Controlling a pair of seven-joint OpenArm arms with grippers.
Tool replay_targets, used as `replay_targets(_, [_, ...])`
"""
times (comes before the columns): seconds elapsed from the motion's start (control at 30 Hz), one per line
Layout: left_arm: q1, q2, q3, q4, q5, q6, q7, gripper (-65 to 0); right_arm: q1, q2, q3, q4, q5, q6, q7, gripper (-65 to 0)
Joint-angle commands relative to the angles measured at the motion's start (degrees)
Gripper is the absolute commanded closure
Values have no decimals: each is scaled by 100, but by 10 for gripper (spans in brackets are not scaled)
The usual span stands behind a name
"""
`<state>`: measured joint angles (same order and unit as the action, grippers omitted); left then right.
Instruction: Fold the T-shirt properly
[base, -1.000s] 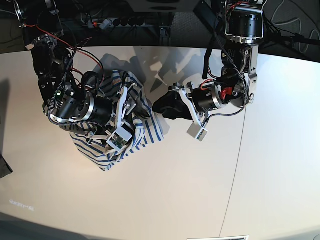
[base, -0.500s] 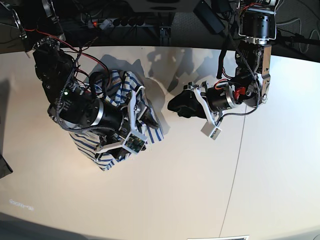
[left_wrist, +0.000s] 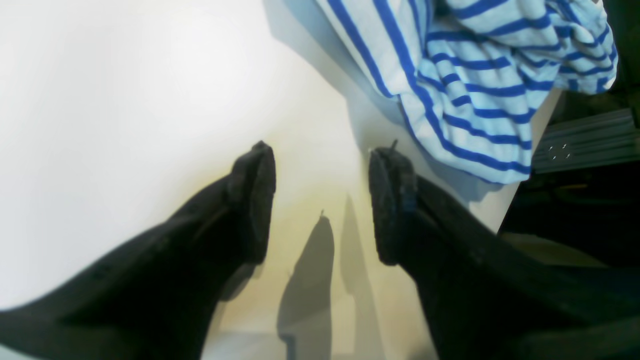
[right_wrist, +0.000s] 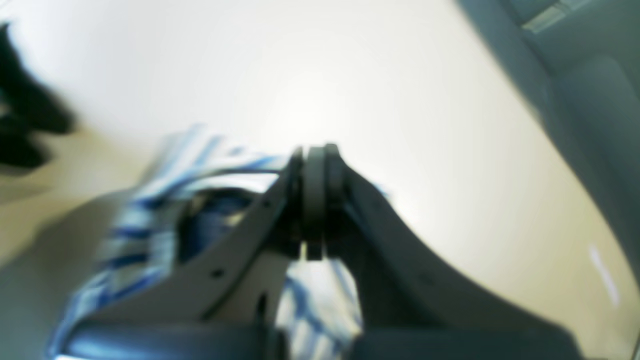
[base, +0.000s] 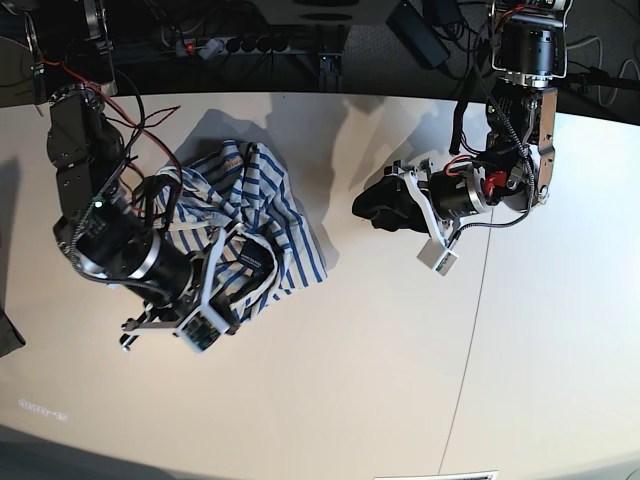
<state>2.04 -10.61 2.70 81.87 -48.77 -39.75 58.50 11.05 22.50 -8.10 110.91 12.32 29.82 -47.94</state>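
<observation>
The T-shirt (base: 262, 195), cream-white with thin blue stripes, lies crumpled on the white table (base: 340, 390) at the left of the base view. My right gripper (base: 248, 265) is raised above its near edge. In the right wrist view this gripper (right_wrist: 312, 192) has its jaws pressed together, with blurred striped T-shirt (right_wrist: 150, 200) cloth meeting the tips and spreading on both sides. My left gripper (base: 368, 208) hovers to the right of the shirt, apart from it. Its black fingers (left_wrist: 250, 200) stand open over bare table, with the T-shirt (left_wrist: 475, 75) hem just beyond them.
The table's back edge (base: 330, 95) runs close behind the shirt, with a power strip (base: 235, 45) and cables in the dark area beyond. A seam (base: 470, 330) crosses the tabletop on the right.
My right gripper has shut and its arm has swung down and to the left over the shirt. The left arm has drawn back to the right, away from the shirt.
</observation>
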Motion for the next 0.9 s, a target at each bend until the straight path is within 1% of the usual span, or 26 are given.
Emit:
replay_targets(0.0, [-72,-70,-9,103,-85,-25,-37,-331,105,37,175,-79,17,101,212,0])
replay_targets(0.1, [-57,-103,-11,103,-184,-25,13,-331,151,35,376,-579,149,103,363,0])
replay_targets(0.23, [-59,-96,-15,103,-306,-25,26,-331,341,26,345,-1200,542,107,363,0])
replay_targets(0.3, [-59,-98,-15,103,-310,-25,28,-331,400,-20,262,-1438,629,109,363,0])
replay_targets(0.4, [-59,-101,-15,103,-306,-25,31,-331,407,-236,-48,-1609,616,127,361,0])
replay_targets(0.53, [-59,-101,-15,103,-308,-25,55,-331,404,-636,-822,-1635,564,125,365,0])
replay_targets(0.67, [-61,-101,-15,103,-310,-25,48,-331,407,-1062,-1451,-1635,42,122,474,0])
replay_targets(0.8, [-59,-101,-15,103,-310,-25,50,-331,452,-1384,-1593,-1626,11,122,452,0])
replay_targets(0.87, [-59,-103,-15,103,-308,-25,57,-331,450,-1460,-1593,-1591,37,122,439,0])
